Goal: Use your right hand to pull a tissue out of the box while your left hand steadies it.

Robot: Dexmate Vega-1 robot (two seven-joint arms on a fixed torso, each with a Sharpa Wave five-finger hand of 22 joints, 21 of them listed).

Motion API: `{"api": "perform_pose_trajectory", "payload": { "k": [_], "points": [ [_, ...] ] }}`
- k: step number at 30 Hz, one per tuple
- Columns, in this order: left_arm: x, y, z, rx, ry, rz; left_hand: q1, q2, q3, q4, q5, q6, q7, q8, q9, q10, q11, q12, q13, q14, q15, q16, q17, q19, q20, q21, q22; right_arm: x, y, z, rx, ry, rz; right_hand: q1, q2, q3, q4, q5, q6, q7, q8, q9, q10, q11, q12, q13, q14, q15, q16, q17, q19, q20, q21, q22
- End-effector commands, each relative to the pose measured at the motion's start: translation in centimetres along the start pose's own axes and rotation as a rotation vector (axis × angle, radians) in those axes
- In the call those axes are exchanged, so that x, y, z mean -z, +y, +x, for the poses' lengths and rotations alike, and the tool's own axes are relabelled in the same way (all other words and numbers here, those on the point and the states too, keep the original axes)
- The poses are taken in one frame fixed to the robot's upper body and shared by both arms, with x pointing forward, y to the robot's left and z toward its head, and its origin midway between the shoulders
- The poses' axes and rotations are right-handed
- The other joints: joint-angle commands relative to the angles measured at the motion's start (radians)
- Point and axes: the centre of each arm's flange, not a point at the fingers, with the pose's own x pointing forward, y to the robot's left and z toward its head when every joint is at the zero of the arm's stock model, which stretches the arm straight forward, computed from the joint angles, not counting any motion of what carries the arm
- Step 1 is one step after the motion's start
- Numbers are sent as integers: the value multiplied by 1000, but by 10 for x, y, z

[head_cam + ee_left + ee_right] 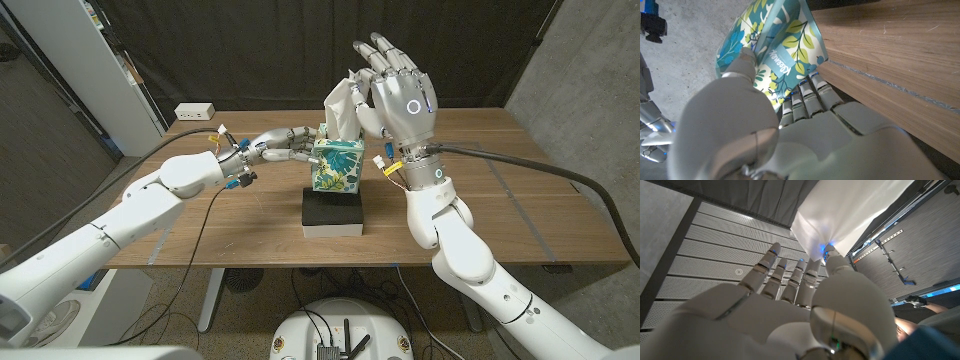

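Observation:
A teal tissue box with a leaf print (pixel 337 164) is held up above a black block (pixel 333 212) in the middle of the table. My left hand (pixel 282 145) grips the box from its left side; the left wrist view shows its fingers (pixel 807 97) pressed against the printed box (pixel 775 45). My right hand (pixel 398 92) is raised above and right of the box and pinches a white tissue (pixel 343 104) between thumb and a finger. The tissue (pixel 840 215) hangs stretched from the fingertips (pixel 812 265), its lower end still at the box top.
The black block sits on the wooden table (pixel 500 190). A white power strip (pixel 194 111) lies at the far left corner. A dark curtain hangs behind the table, and a white cabinet (pixel 90 70) stands at the back left.

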Motion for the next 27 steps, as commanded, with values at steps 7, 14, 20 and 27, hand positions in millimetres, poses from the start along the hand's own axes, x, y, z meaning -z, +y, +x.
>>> {"api": "perform_pose_trajectory", "payload": {
  "k": [7, 14, 20, 27],
  "points": [
    [3, 2, -4, 13, -2, -7, -9, 6, 11, 5, 6, 0, 5, -6, 3, 0, 1, 1, 2, -5, -89, -3, 1, 4, -12, 4, 1, -4, -7, 10, 84, 6, -13, 11, 3, -13, 2, 5, 4, -9, 9, -1, 0, -13, -3, 6, -6, -188, -2, 6, -6, -97, -4, 3],
    [4, 2, -5, 21, -5, -6, -10, 5, 13, 3, 6, 3, 4, -6, 4, 0, 2, 2, 3, -6, -90, -4, 0, 4, -13, 4, 1, -3, -12, 16, 116, 16, -11, 15, 5, -18, 3, 6, 5, -11, 12, -2, 0, -12, -3, 6, -6, -188, -2, 6, -7, -99, -4, 3],
    [4, 3, -6, 25, -9, -6, -11, 5, 15, 2, 5, 2, 5, -7, 5, -1, 3, 2, 3, -6, -90, -4, 0, 4, -12, 4, 1, -3, -13, 17, 141, 26, -22, 18, 6, -23, 2, 7, 6, -9, 14, -4, 1, -10, -2, 6, -6, -189, -2, 7, -6, -99, -4, 3],
    [5, 2, -7, 42, -13, -8, -12, 4, 16, 2, 5, 2, 4, -7, 5, -1, 1, 3, 3, -6, -92, -4, 0, 3, -12, 4, 1, -4, -15, 19, 173, 43, -27, 21, 7, -28, 3, 8, 4, -12, 15, -5, 1, -11, -3, 6, -5, -189, -2, 7, -7, -100, -4, 3]
  ]
}}
